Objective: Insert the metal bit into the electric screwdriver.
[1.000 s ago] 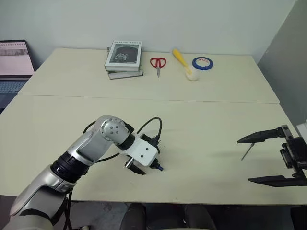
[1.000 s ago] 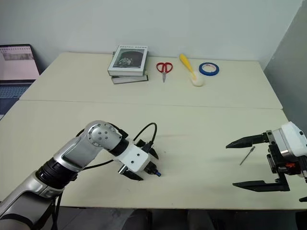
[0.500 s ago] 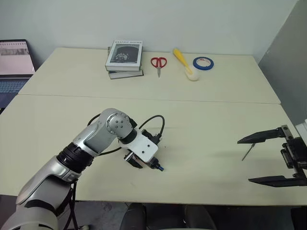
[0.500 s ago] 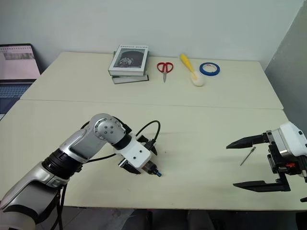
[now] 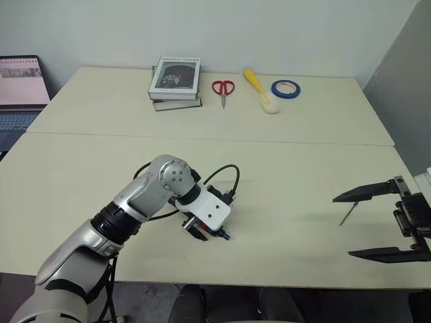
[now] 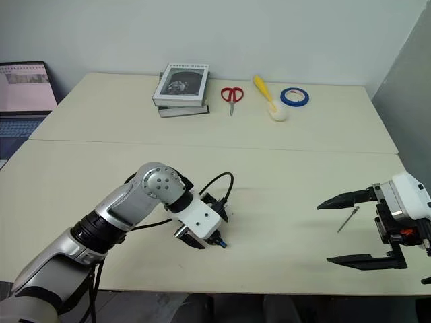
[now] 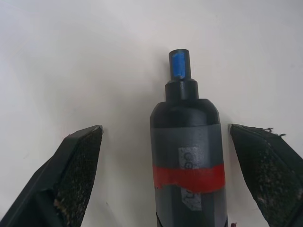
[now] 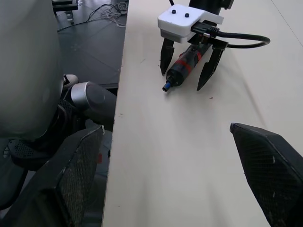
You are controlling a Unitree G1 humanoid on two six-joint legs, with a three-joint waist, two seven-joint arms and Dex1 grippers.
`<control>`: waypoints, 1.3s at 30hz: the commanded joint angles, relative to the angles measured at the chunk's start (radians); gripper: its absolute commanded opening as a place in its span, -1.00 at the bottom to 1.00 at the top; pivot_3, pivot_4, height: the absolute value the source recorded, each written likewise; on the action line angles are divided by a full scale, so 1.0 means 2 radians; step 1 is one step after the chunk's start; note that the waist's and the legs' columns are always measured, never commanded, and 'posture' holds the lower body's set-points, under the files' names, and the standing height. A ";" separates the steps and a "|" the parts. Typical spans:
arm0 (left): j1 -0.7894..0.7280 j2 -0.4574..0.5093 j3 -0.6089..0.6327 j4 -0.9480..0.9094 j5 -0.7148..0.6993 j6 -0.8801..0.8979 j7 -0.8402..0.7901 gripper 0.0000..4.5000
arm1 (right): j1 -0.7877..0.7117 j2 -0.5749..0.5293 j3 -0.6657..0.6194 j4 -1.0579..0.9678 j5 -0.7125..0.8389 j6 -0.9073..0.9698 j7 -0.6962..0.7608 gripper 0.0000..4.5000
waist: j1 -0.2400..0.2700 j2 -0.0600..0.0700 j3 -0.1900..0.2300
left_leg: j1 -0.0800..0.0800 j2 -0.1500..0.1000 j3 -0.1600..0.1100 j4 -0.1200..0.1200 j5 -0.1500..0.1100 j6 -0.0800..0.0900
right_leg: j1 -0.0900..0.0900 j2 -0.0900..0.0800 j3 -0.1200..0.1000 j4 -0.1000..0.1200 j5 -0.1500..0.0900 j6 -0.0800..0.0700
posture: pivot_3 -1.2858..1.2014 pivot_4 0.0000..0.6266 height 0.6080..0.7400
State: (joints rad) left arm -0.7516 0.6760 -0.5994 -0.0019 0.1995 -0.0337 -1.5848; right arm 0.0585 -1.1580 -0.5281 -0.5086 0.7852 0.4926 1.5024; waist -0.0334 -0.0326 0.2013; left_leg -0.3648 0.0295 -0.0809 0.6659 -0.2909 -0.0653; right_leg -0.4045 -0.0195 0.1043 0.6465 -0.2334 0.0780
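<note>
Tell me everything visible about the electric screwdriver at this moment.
The electric screwdriver is a pen-shaped tool with a dark grey body, a black nose, a red band and a small bluish tip. A worn label sits near the band. It lies flat on the cream table, near the front edge. The left gripper straddles it with open fingers, not touching it.

The screwdriver (image 7: 188,156) has a matt dark grey plastic-looking body, a glossier red band and a smooth blue tip. The left gripper's fingers (image 7: 78,175) carry rough, gritty black pads. The table (image 5: 289,175) is smooth, matt cream laminate. The bit (image 5: 346,214) looks like grey metal.
</note>
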 commanded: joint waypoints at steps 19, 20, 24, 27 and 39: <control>-0.018 -0.014 -0.024 0.018 0.022 -0.016 -0.012 -0.25 | -0.007 -0.007 -0.006 -0.008 -0.004 -0.003 0.001 1.00 | 0.001 0.000 0.000 | 0.000 0.000 0.000 0.000 0.001 0.001 | 0.000 0.000 0.000 0.000 0.001 0.001 | 0.03 -0.52 1.00; -0.018 -0.015 -0.025 0.018 0.022 -0.014 -0.012 -0.25 | -0.008 -0.006 -0.005 -0.008 -0.004 -0.004 0.001 1.00 | 0.001 0.000 0.000 | 0.000 0.000 0.000 0.000 0.001 0.001 | 0.000 0.000 0.000 0.000 0.001 0.001 | 0.03 -0.52 1.00; -0.020 -0.023 -0.017 0.014 0.008 -0.001 -0.006 -0.25 | -0.011 -0.005 -0.001 -0.007 -0.006 -0.006 -0.001 1.00 | 0.001 0.000 0.000 | 0.000 0.000 0.000 0.001 0.001 0.001 | 0.001 0.000 0.000 0.000 0.001 0.001 | 0.03 -0.52 1.00; -0.035 -0.048 0.023 0.019 -0.019 0.047 0.026 -0.25 | -0.016 -0.005 0.001 -0.006 -0.005 -0.004 -0.006 1.00 | 0.002 0.000 0.000 | 0.000 0.000 0.000 0.001 0.001 0.001 | 0.001 0.000 0.000 0.000 0.001 0.001 | 0.03 -0.52 1.00; -0.039 -0.148 0.191 0.008 -0.116 0.204 0.224 -0.25 | -0.048 0.010 0.024 -0.007 0.008 0.008 -0.052 1.00 | 0.000 0.000 0.000 | -0.001 0.000 -0.001 0.000 0.001 0.001 | 0.000 0.000 0.000 0.000 0.001 0.001 | 0.03 -0.52 1.00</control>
State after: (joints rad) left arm -0.8338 0.4203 -0.2980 0.0586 0.0177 0.3504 -1.2386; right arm -0.0129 -1.1442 -0.4841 -0.5070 0.7708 0.5017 1.4258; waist -0.0337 -0.0323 0.2011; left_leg -0.3660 0.0286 -0.0823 0.6666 -0.2892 -0.0627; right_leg -0.4044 -0.0195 0.1042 0.6458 -0.2309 0.0806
